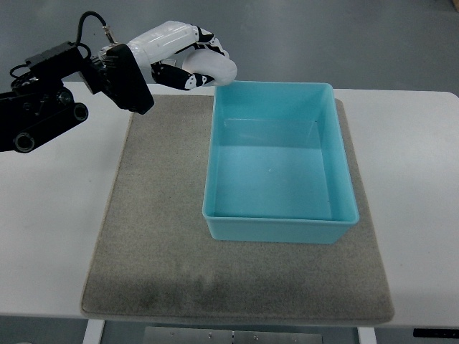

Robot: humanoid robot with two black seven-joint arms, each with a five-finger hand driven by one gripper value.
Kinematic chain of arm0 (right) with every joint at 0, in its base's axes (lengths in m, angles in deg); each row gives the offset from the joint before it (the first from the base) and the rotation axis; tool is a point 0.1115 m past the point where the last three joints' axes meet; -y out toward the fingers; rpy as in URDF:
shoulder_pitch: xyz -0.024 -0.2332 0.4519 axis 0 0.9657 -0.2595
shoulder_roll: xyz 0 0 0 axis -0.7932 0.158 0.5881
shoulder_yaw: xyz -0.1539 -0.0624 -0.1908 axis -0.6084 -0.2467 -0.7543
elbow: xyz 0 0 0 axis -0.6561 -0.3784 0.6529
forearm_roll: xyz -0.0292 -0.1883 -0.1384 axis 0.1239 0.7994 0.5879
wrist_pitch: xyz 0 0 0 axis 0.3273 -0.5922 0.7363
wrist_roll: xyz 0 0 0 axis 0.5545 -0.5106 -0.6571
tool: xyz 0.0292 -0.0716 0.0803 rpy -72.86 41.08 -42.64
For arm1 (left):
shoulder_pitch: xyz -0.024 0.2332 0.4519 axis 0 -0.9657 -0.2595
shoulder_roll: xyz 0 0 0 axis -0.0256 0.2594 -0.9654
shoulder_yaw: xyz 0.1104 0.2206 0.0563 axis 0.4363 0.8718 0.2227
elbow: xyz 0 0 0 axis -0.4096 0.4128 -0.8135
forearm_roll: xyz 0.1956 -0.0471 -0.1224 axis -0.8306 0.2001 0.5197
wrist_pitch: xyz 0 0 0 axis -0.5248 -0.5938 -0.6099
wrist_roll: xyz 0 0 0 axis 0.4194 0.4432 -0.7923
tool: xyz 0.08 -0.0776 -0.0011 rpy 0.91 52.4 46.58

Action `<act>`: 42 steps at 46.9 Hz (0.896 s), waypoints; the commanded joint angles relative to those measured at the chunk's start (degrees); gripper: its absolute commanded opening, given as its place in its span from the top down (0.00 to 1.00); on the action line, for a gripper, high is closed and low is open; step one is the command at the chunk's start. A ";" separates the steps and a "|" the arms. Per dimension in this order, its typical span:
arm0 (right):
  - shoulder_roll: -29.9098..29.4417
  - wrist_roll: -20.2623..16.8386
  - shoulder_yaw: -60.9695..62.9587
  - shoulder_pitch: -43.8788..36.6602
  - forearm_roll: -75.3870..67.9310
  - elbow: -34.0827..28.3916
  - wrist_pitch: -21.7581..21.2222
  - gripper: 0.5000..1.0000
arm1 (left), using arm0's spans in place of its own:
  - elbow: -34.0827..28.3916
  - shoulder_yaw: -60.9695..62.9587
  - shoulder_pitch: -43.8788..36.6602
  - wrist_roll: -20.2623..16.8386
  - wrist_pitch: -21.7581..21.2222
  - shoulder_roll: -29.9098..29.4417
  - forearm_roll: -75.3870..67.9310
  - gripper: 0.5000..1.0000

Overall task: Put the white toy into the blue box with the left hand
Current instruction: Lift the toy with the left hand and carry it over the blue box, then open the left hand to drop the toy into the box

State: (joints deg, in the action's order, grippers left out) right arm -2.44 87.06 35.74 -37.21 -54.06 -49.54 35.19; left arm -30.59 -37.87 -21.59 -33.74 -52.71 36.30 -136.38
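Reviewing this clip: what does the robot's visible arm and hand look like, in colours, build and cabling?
The left hand has glossy white finger shells with black joints. Its wrist is a boxy black housing; a thin black cable loops above. The forearm is black metal with round fittings.

Single top view: steep downward look from the robot's side, moderately near, framing white table (pixel 416 179), grey mat (pixel 158 236) and blue box (pixel 280 226); left arm enters left edge.

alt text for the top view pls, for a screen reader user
The robot's left hand holds a white toy at the far left corner of an empty blue box, not yet over its middle. The box stands on a grey mat on a white table. The right arm is out of view.
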 commanded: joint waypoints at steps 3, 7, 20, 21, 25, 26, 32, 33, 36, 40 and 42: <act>0.00 0.00 -0.03 0.05 0.00 0.00 0.00 0.13 | 0.71 0.55 -0.41 -0.01 -0.01 3.65 -0.11 1.00; 0.00 0.00 -0.03 -0.04 0.00 0.00 0.00 0.13 | 1.15 0.73 -0.94 -0.01 0.08 5.94 -0.37 1.00; 0.00 0.00 -0.03 -0.04 0.00 0.00 0.00 0.13 | 0.89 7.75 -1.73 -0.01 0.34 9.63 -0.37 1.00; 0.00 0.00 0.05 0.05 0.00 0.00 0.00 0.13 | 0.80 8.28 -1.82 -0.01 0.26 9.81 -0.37 1.00; 0.00 0.00 -0.03 -0.04 0.00 0.00 0.00 0.13 | 0.63 9.43 -1.91 -0.01 0.17 9.90 -0.37 1.00; 0.00 0.00 -0.03 -0.04 0.00 0.00 0.00 0.13 | 0.63 9.52 -1.99 -0.01 0.17 9.90 -0.37 1.00; 0.00 0.00 -0.03 -0.04 0.00 0.00 0.00 0.13 | 0.63 10.04 -2.35 -0.01 0.08 9.99 -0.37 0.98; 0.00 0.00 -0.03 -0.04 0.00 0.00 0.00 0.13 | 0.63 10.04 -2.43 -0.01 0.08 10.07 -0.37 0.94; 0.00 0.00 -0.03 -0.04 0.00 0.00 0.00 0.13 | 0.71 10.04 -2.70 -0.01 0.17 10.07 -0.37 0.71; 0.00 0.00 0.05 -0.04 0.00 0.00 0.00 0.13 | 0.72 10.04 -2.87 -0.09 0.17 10.07 -0.37 0.38; 0.00 0.00 -0.03 0.05 0.00 0.00 0.00 0.13 | 0.80 9.96 -2.87 -0.09 0.08 9.99 -0.29 0.28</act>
State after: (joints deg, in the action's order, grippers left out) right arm -2.44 87.06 35.75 -37.23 -54.06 -49.55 35.19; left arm -29.90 -27.82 -24.40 -33.82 -52.63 46.38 -136.75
